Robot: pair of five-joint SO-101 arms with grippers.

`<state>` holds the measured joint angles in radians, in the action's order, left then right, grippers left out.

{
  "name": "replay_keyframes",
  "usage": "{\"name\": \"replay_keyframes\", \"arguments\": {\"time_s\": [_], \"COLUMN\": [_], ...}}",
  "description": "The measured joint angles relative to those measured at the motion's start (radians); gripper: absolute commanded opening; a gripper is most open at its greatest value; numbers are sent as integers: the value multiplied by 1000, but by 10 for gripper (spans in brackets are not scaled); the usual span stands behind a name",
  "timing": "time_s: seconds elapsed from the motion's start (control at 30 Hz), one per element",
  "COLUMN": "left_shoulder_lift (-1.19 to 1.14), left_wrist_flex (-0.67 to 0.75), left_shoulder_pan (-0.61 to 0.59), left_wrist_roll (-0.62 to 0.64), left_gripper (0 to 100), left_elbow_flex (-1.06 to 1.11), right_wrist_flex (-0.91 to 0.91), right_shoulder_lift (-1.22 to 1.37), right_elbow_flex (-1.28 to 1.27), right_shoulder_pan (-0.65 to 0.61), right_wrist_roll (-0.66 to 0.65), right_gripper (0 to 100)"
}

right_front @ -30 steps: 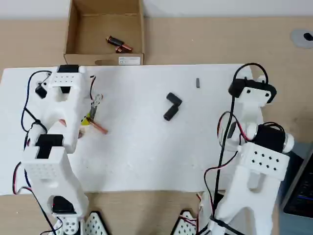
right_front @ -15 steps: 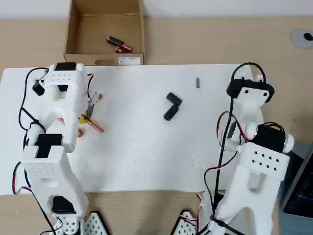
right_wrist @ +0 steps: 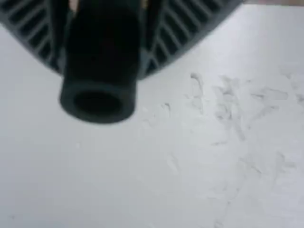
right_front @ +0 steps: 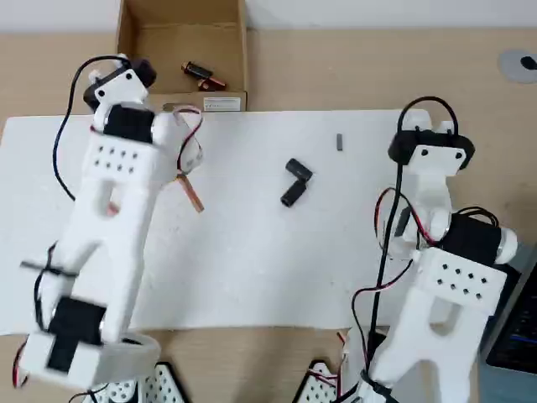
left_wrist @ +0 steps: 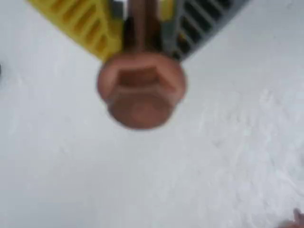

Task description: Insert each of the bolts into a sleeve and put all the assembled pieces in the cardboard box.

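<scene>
High view: two sleeves point(right_front: 291, 196) lie together on the mat point(right_front: 252, 260). The box point(right_front: 122, 50) holds two assembled pieces point(right_front: 204, 75). The left gripper point(left_wrist: 141, 19) clamps one bolt point(left_wrist: 141, 90) near the box. The right gripper point(right_wrist: 102, 19) clamps a third sleeve point(right_wrist: 99, 71).

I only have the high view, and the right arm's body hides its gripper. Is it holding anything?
Observer: Yes. In the right wrist view the right gripper is shut on a black sleeve.
Operator: Which way does its bore face?
Observer: Its open end faces the wrist camera, and no bolt shows inside.
Operator: How is the left arm's bolt gripped?
Observer: The left gripper clamps the bolt by its shank, between a yellow finger and a grey finger, head toward the wrist camera.
</scene>
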<state>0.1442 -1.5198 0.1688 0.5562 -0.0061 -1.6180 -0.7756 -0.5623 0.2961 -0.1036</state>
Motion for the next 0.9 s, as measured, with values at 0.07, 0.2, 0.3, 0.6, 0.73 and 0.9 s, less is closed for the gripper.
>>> {"name": "replay_keyframes", "arguments": {"time_s": [0.07, 0.2, 0.3, 0.6, 0.73, 0.9], "left_shoulder_lift": [75, 244, 376, 786, 914, 1033], "left_wrist_flex": [0, 69, 176, 529, 638, 766], "left_shoulder_pan": [15, 28, 31, 31, 31, 31], "left_wrist_roll": [-14, -26, -61, -123, -132, -203], "left_gripper": [2, 2, 2, 2, 2, 2], "left_elbow_flex": [78, 256, 423, 907, 1046, 1175], "right_wrist_flex": [0, 0, 44, 276, 373, 471], "right_shoulder_lift": [-25, -135, -245, -519, -624, -750], "right_elbow_flex": [0, -5, -68, -385, -503, -634], "right_shoulder_pan": [0, 0, 0, -107, -215, -370], "right_wrist_roll": [-11, -54, -75, -46, 25, 133], "right_gripper": [9, 9, 9, 9, 9, 9]}}
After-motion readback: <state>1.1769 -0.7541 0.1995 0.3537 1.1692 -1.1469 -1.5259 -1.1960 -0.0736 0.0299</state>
